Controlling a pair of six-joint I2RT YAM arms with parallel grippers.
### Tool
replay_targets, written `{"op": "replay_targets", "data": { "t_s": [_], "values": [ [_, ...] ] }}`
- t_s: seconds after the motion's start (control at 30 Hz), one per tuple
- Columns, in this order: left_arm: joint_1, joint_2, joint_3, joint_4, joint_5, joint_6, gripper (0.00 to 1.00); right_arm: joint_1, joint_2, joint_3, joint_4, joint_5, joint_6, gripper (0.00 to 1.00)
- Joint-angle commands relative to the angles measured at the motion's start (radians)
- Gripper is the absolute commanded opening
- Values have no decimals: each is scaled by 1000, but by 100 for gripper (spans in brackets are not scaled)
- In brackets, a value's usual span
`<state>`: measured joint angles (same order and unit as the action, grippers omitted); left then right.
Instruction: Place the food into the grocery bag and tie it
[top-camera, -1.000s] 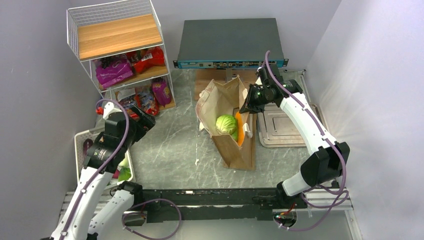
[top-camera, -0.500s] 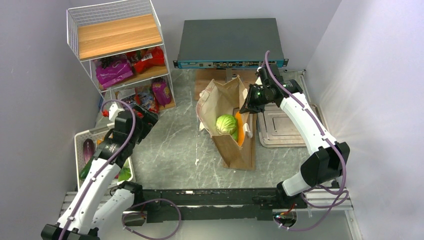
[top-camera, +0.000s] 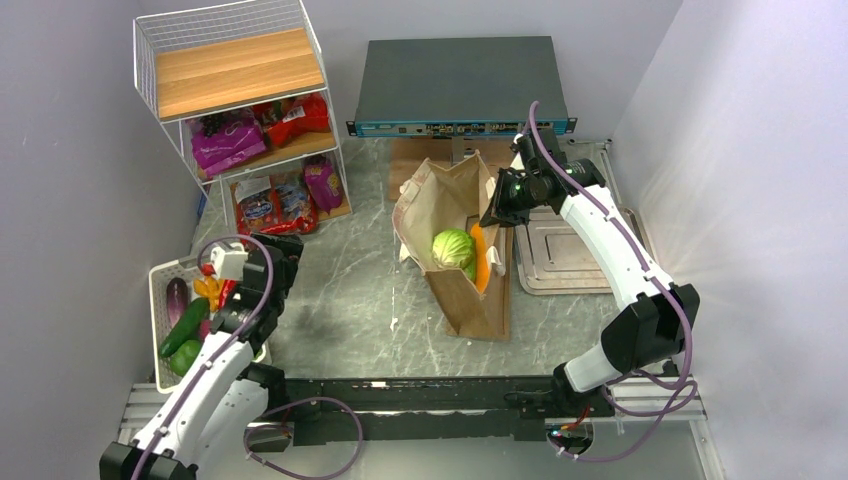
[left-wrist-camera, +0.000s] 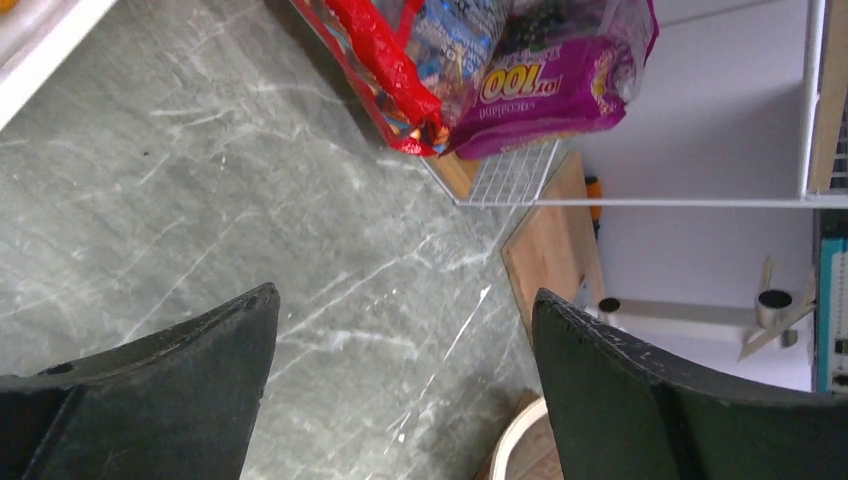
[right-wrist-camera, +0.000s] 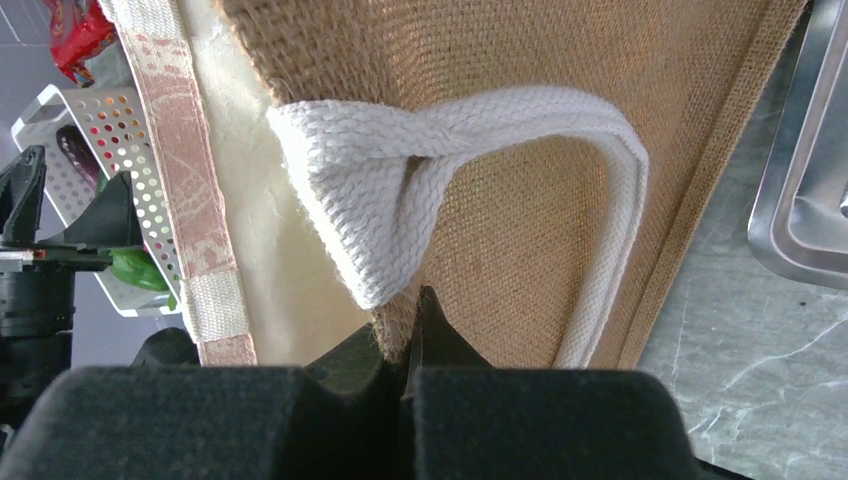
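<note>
The tan grocery bag (top-camera: 468, 290) stands on the table with its mouth open upward. A pale-green cabbage (top-camera: 453, 247) and an orange carrot piece (top-camera: 481, 262) rest inside it. My right gripper (top-camera: 497, 212) is shut on the bag's rim (right-wrist-camera: 400, 335), just under a cream handle (right-wrist-camera: 400, 190). Red snack packets (top-camera: 270, 205) and a small purple packet (top-camera: 323, 183) sit on the rack's bottom shelf. My left gripper (top-camera: 283, 250) hangs open and empty over bare table. Its wrist view shows a red packet (left-wrist-camera: 400, 70) and the purple packet (left-wrist-camera: 560, 80) ahead of it.
A white wire rack (top-camera: 235, 60) stands at the back left with more packets (top-camera: 228, 140) on its middle shelf. A white slatted basket (top-camera: 160, 285) of vegetables sits beside the left arm. A metal tray (top-camera: 565, 250) lies right of the bag, and a dark device box (top-camera: 458, 80) sits behind it.
My left arm has moved down toward the table, still open and empty, uncovering the basket. The right arm and the bag have not moved.
</note>
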<state>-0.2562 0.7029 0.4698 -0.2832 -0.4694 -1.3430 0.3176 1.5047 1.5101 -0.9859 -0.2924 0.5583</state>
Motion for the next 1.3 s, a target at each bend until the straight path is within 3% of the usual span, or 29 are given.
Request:
{"op": "replay_targets", "data": {
  "t_s": [0.0,0.2,0.37,0.73,1.27],
  "values": [
    [7,29,-40,189,-101,-74,96,-11,-18,22,2,9,-27,0],
    [44,135,-43,273,-93,-107,96,-22,-21,7,2,7,-31,0],
    [155,288,8,368,88,-22,94,-34,-42,-15,7,15,-29,0],
    [251,514,147,466,188,52,93,-94,-69,-19,-2,31,-23,0],
    [292,656,190,501,207,21,91,-141,-47,-11,-5,24,-33,0]
  ]
}}
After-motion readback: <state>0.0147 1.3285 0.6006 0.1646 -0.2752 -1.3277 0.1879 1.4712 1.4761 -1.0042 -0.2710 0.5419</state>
